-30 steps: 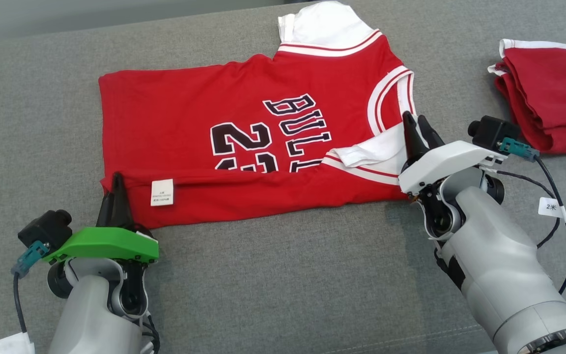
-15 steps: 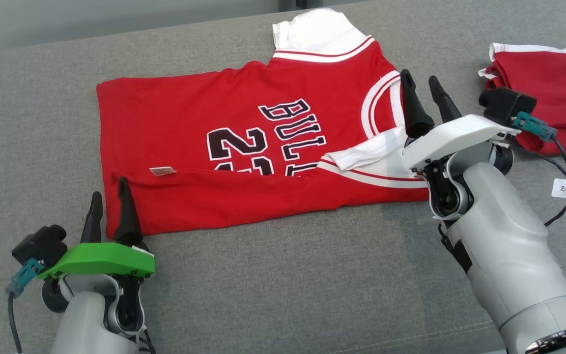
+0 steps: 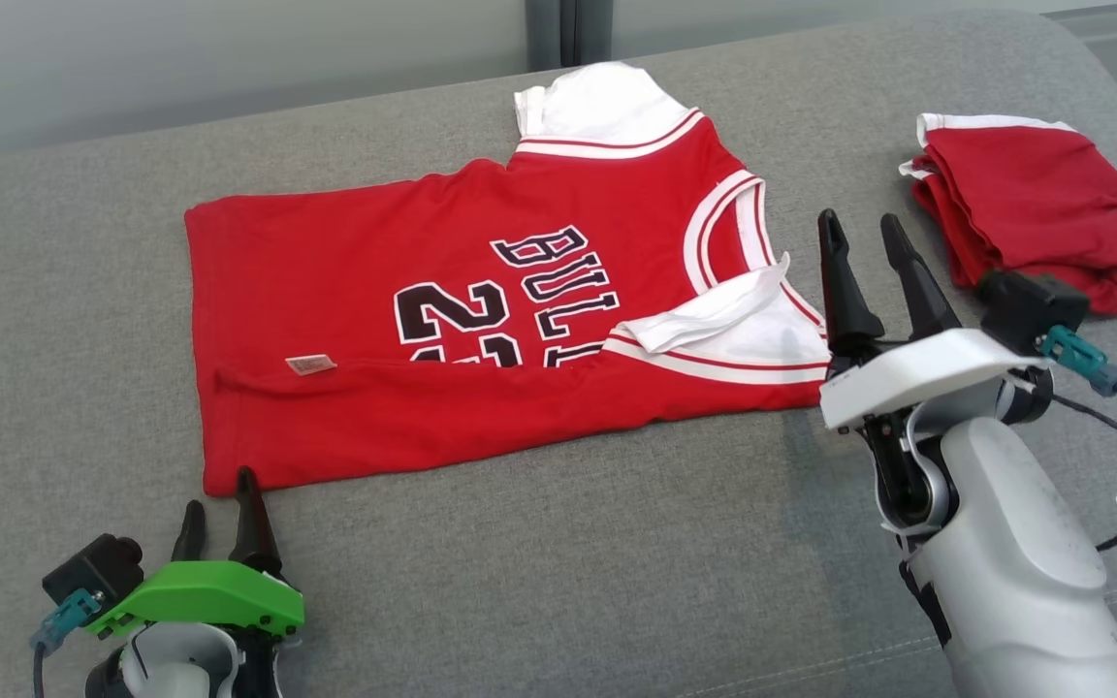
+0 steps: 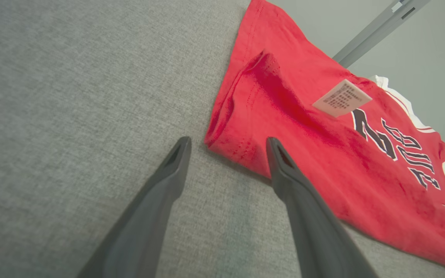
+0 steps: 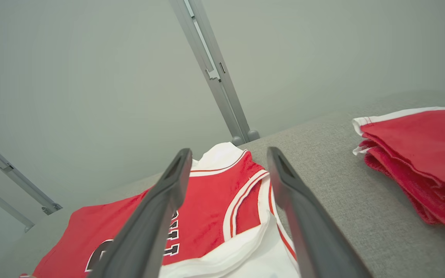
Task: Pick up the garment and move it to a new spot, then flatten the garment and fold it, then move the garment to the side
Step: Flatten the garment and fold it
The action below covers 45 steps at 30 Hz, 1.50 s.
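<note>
Red-and-white basketball jersey (image 3: pixel 326 271) flat on grey fabric couch (image 3: pixel 568 543), near side folded over; left gripper (image 3: pixel 219 492), right gripper (image 3: pixel 859 219) spread apart, empty.

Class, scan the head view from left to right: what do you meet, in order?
In order: left gripper → red jersey → right gripper → folded red cloth.
</note>
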Motion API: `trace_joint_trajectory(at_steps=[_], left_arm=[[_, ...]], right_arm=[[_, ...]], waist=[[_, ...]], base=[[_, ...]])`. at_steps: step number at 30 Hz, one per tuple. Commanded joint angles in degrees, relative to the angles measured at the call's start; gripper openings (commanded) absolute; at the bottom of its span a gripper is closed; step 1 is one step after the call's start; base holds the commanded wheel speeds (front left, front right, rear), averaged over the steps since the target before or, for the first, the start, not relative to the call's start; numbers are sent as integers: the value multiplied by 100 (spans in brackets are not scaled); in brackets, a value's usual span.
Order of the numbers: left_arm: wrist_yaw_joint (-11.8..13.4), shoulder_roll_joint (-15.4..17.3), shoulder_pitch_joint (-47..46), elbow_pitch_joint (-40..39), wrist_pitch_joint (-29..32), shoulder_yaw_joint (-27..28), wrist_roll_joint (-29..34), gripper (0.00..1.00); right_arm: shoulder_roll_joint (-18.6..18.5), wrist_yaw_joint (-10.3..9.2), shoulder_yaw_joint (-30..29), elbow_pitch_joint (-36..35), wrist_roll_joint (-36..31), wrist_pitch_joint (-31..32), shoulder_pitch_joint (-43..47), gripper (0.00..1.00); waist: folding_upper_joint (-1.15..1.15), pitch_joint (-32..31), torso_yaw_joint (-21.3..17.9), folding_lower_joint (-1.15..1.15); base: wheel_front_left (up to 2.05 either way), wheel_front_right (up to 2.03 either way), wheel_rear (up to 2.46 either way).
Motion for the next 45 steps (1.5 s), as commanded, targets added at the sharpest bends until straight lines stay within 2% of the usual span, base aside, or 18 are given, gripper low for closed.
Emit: trace_joint_trajectory(at_steps=[1, 11, 12, 13, 14, 15, 16, 17, 20, 29, 43, 44, 45], left_arm=[[55, 25, 66, 40, 75, -24, -64, 100], [136, 9, -211, 389, 307, 33, -483, 100], [141, 9, -247, 440, 284, 50, -508, 87], [141, 8, -286, 478, 250, 70, -539, 47], [135, 9, -326, 508, 204, 100, -562, 34], [135, 9, -326, 508, 204, 100, -562, 34], [132, 17, -355, 549, 152, 119, -563, 15], [113, 29, -384, 579, 89, 132, -555, 0], [43, 48, -435, 595, -82, 179, -545, 0], [112, 130, -166, 477, -263, -24, -125, 0], [174, 57, -298, 447, -293, -304, -127, 0], [176, 55, -308, 456, -296, -316, -128, 0], [175, 54, -321, 459, -288, -327, -127, 0]], right_arm=[[17, 2, -27, -169, -68, -17, 245, 100], [87, 2, -117, -676, -116, -16, 890, 100], [89, 2, -126, -684, -123, -16, 939, 100], [90, 2, -137, -706, -127, -17, 987, 100], [92, 2, -149, -705, -127, -16, 1037, 100], [92, 2, -149, -705, -127, -16, 1037, 100], [94, 2, -157, -681, -127, -14, 1086, 100], [96, 2, -170, -648, -124, 15, 1137, 100], [89, 2, -263, -441, -207, 203, 1284, 100], [129, 2, -515, 416, -502, 644, 1064, 100], [136, 2, -142, 2109, 93, 933, 78, 100], [136, 2, -91, 2218, 112, 945, 31, 95], [140, 2, -32, 2319, 148, 953, -20, 73]], waist=[[0, -64, -80, 0], [0, -114, -372, 0], [0, -116, -394, 0], [0, -118, -411, 0], [0, -120, -425, 0], [0, -120, -425, 0], [0, -126, -438, 0], [0, -133, -446, 0], [0, -153, -441, 0], [0, -134, -200, 0], [0, 63, 235, 0], [0, 66, 247, 0], [0, 66, 256, 0]], base=[[0, 0, 0], [0, 0, 0], [0, 0, 0], [0, 0, 0], [0, 0, 0], [0, 0, 0], [0, 0, 0], [0, 0, 0], [0, 0, 0], [0, 0, 0], [0, 0, 0], [0, 0, 0], [0, 0, 0]])
